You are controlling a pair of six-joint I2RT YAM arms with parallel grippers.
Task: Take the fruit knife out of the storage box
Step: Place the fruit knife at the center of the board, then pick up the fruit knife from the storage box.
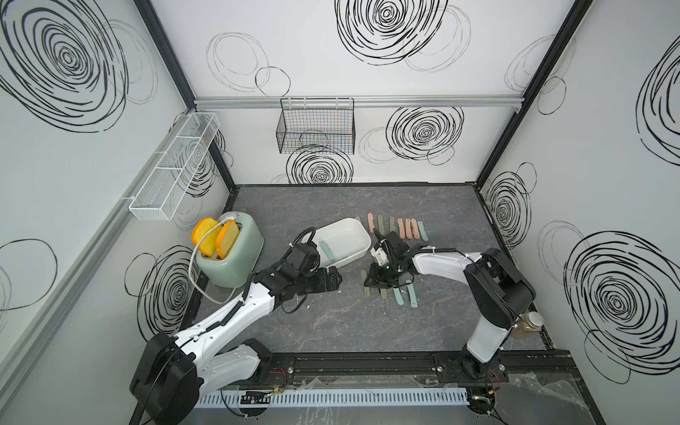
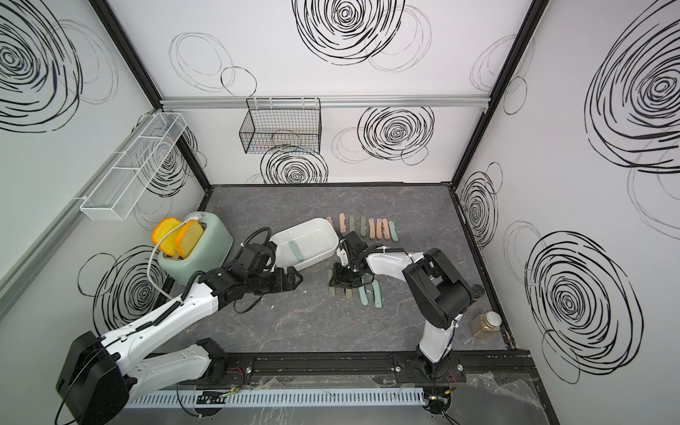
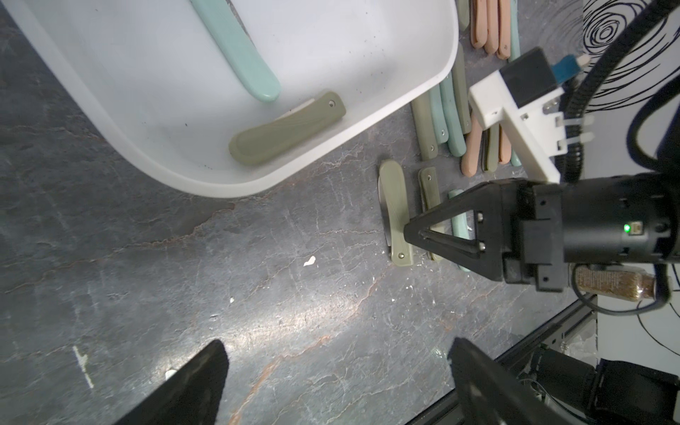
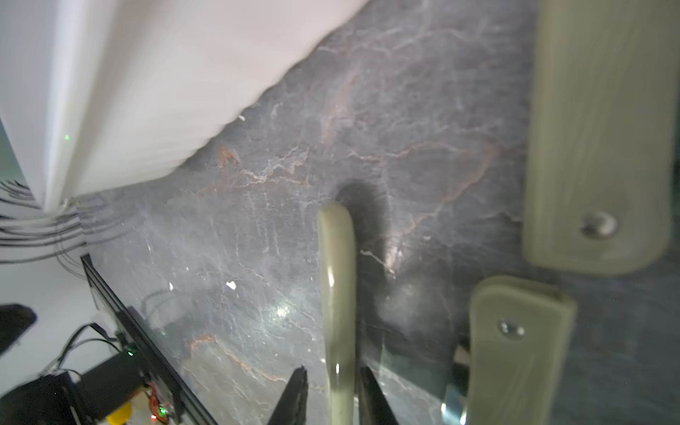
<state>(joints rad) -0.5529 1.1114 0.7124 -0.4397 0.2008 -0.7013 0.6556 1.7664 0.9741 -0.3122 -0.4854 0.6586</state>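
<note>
Two knives lie inside the storage box [image 1: 347, 230] at the middle of the counter [image 1: 331, 331]: mint fruit knife [image 3: 235, 51] and olive fruit knife [image 3: 287, 128]. Left gripper [image 3: 336, 346] hovers wide open, empty, before the box's front edge. Right gripper [image 4: 332, 369], jaws slightly parted, loosely straddles another olive knife [image 4: 336, 276] beside the box's front right corner

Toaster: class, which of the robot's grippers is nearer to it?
Left. The left gripper is open near the toaster, in front of the storage box; the right gripper is farther off, past the box, with an olive knife between its jaws.
</note>
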